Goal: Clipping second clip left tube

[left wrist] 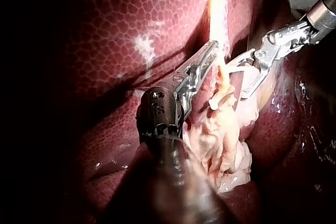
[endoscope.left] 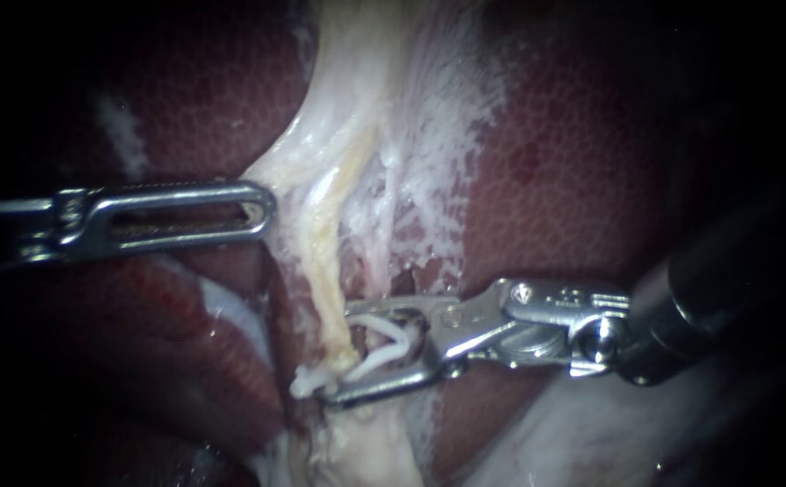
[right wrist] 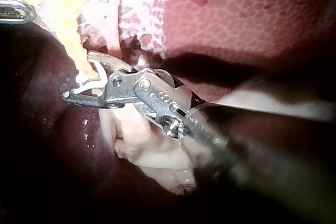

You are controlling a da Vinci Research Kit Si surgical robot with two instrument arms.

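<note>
The right instrument has its pincer wide, holding a white clip with the left tube between its arms, ready to squeeze. The left instrument has its pincer pinching pale tissue, so the tube is stretched.

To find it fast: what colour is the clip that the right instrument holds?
The clip is white; the endoscope view shows it best.

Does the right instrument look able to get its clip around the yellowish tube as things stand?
Probably yes. The right instrument holds the white clip in its jaws, and the clip already lies around the tube; nothing stands between them.
</note>
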